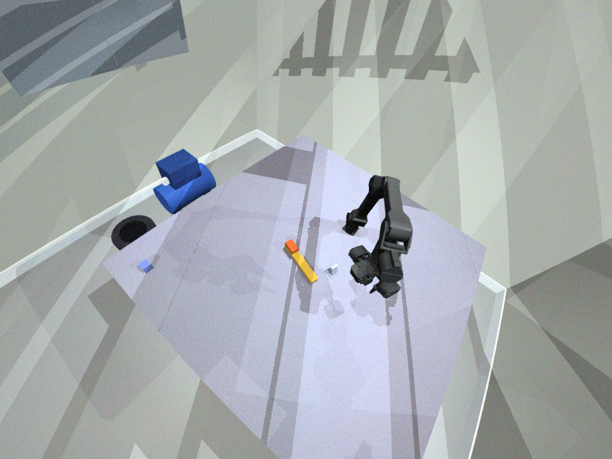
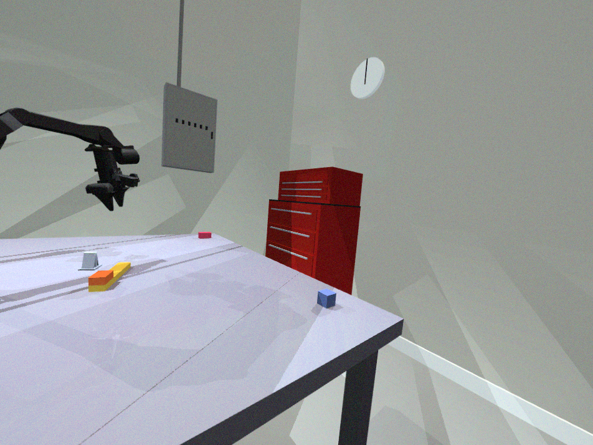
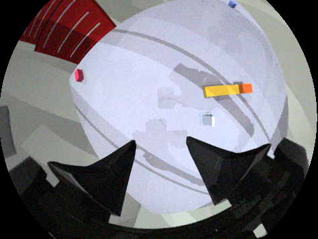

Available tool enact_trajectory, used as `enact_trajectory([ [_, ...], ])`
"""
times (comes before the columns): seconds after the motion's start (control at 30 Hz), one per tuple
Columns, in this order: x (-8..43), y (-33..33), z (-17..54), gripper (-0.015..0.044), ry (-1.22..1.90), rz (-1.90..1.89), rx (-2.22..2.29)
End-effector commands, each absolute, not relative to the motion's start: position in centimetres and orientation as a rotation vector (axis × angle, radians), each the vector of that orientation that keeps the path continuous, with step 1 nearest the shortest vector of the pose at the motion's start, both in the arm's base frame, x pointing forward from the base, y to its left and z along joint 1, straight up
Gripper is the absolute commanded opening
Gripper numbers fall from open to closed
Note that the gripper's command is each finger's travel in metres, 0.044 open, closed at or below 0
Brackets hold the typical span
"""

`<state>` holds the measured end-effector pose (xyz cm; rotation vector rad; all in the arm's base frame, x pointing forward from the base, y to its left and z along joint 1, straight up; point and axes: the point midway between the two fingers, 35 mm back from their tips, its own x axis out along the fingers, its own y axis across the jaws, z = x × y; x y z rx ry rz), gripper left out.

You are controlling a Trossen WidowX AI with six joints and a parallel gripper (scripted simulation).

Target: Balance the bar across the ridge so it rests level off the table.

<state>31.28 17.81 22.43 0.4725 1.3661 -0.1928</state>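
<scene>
Above the desk (image 1: pixel 222 321) (image 2: pixel 215 344) (image 3: pixel 134 67), you have the end effector (image 1: pixel 369 286) (image 2: pixel 116 207) (image 3: pixel 161 141) raised well off the surface, fingers pointing down. Its fingers stand well apart, partly open, with nothing held between them; in your wrist view, the desk shows through the gap. The black arm (image 1: pixel 395 212) (image 2: pixel 57 125) reaches over to it from its mounting on the desk.

Next outward, you find the small pale grey ridge (image 1: pixel 332 267) (image 2: pixel 90 260) (image 3: pixel 208 119) upright on the desk, bearing no load. Just beyond it lies the yellow bar (image 1: pixel 305 267) (image 2: pixel 120 270) (image 3: pixel 221 90), flat on the desk, apart from the ridge, so you do not have it balanced. An orange block (image 1: pixel 290 245) (image 2: pixel 100 277) (image 3: pixel 246 88) sits on one end. In the top view, the plain end lies nearer the ridge, with a narrow strip of desk between. Both bar ends are well inside the desk edges.

Farther out, note the blue cube (image 1: pixel 145 265) (image 2: pixel 326 298) (image 3: pixel 232 4) near one corner and the red block (image 2: pixel 204 235) (image 3: pixel 79 75) near another edge. Past the desk, you have a red tool chest (image 2: pixel 311 229) (image 3: pixel 70 30).
</scene>
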Motion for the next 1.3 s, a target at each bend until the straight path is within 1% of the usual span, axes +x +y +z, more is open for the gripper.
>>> enact_trajectory([
  [0.0, 31.8, 16.4, 21.9, 0.0315, 1.369, -0.160, 0.400],
  [0.6, 33.3, 10.7, 20.0, 0.0315, 1.392, 0.048, 0.051],
  [1.27, 33.8, 4.9, 17.9, 0.0315, 1.409, 0.322, -0.329],
])
